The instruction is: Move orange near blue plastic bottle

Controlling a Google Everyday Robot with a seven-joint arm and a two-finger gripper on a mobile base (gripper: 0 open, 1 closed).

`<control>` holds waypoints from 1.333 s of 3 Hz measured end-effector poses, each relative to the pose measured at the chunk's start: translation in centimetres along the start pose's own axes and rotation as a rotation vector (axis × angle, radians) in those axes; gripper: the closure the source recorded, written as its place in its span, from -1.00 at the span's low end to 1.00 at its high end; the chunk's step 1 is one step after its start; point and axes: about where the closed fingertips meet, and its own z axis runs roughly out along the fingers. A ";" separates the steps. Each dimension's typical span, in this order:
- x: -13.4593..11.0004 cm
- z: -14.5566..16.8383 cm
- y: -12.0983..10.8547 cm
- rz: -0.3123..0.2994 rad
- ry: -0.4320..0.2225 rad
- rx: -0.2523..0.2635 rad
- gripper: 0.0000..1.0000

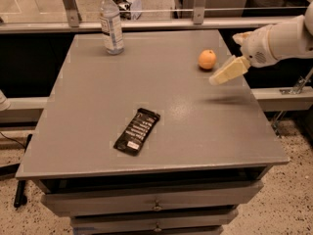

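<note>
A grey table (pixel 98 111) fills the middle of the frame, with the orange (pixel 207 59) sitting alone on its upper right part, close to the right edge. The blue plastic bottle (pixel 111 23), clear with a white cap and a pale label, stands upright at the table's upper left corner, well apart from the fruit. The robot's white arm (pixel 281 38) reaches in from the right edge of the frame. Its cream-coloured gripper (pixel 227 71) hangs in the air just right of and slightly below the orange, angled down toward the lower left and not touching it, and casts a faint shadow on the tabletop beneath. The gripper is open. A flat black snack wrapper (pixel 137 131) lies diagonally near the centre of the table, toward the front. Two drawers (pixel 156 207) show below the front edge.
</note>
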 end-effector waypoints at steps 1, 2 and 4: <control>-0.1 2.6 -2.5 0.112 -0.126 0.001 -1.00; -0.8 4.7 -3.9 0.190 -0.230 0.000 -1.00; -0.2 6.7 -4.3 0.229 -0.295 -0.002 -1.00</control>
